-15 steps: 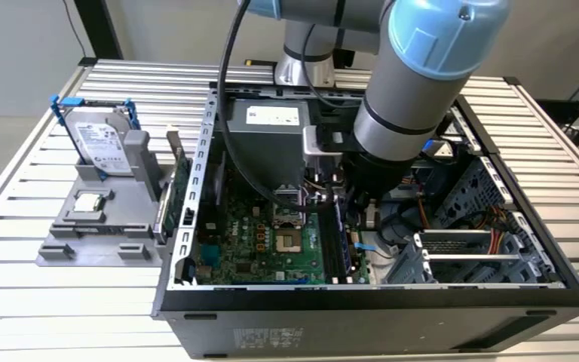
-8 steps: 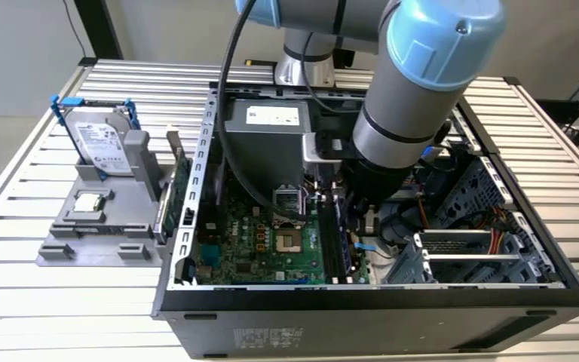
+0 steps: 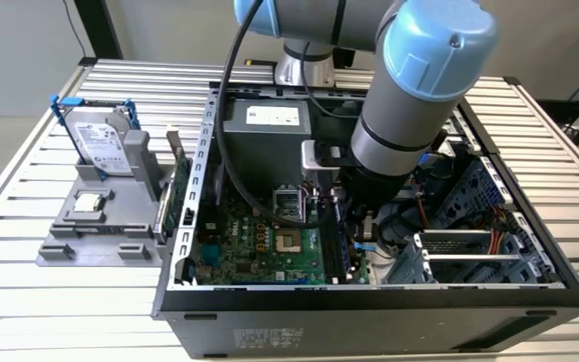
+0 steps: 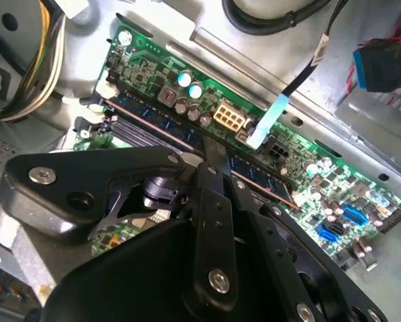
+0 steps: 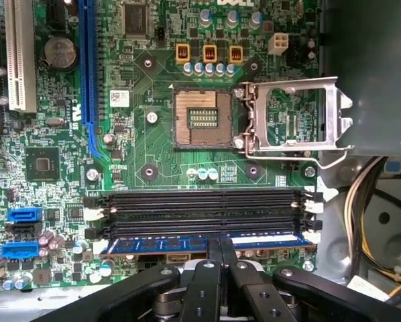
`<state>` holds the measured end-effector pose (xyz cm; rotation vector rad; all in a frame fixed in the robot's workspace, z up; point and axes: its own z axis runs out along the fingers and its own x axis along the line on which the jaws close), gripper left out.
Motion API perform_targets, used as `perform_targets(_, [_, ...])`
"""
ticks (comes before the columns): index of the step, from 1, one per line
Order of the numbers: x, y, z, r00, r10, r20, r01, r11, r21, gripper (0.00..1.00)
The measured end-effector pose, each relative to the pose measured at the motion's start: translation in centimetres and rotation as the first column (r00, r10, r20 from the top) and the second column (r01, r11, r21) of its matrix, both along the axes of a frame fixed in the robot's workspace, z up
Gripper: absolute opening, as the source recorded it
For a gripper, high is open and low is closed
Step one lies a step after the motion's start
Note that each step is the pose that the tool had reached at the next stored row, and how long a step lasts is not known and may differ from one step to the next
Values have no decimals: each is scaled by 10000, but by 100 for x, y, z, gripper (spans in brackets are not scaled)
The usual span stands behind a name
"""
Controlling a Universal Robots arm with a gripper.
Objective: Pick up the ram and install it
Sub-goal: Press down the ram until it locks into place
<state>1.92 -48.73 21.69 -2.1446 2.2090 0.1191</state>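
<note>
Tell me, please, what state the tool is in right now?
Tool: shut on the ram, which sits in a motherboard slot.

- A slatted metal surface (image 3: 28, 294) of pale ribbed bars carries the whole setup in the exterior view.
- An open black computer case (image 3: 370, 320) lies on its side directly on the slats.
- Just beside the case, toward the exterior view's left, a grey parts holder (image 3: 93, 241) rests on the surface.
</note>
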Motion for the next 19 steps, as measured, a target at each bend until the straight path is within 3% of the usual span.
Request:
perform_targets(1, [0,1,-12,10000,0,-2,0,10000,-12,0])
perform_targets(3, [2,5,24,10000,0,0,0,10000,-24,0])
perform_targets(4, [1,5,50,10000,-1,10,1,10000,17,0])
perform_targets(18, [1,2,691,10000,0,6,0,10000,6,0])
perform_targets(19, [1,2,712,10000,0,5,0,10000,0,0])
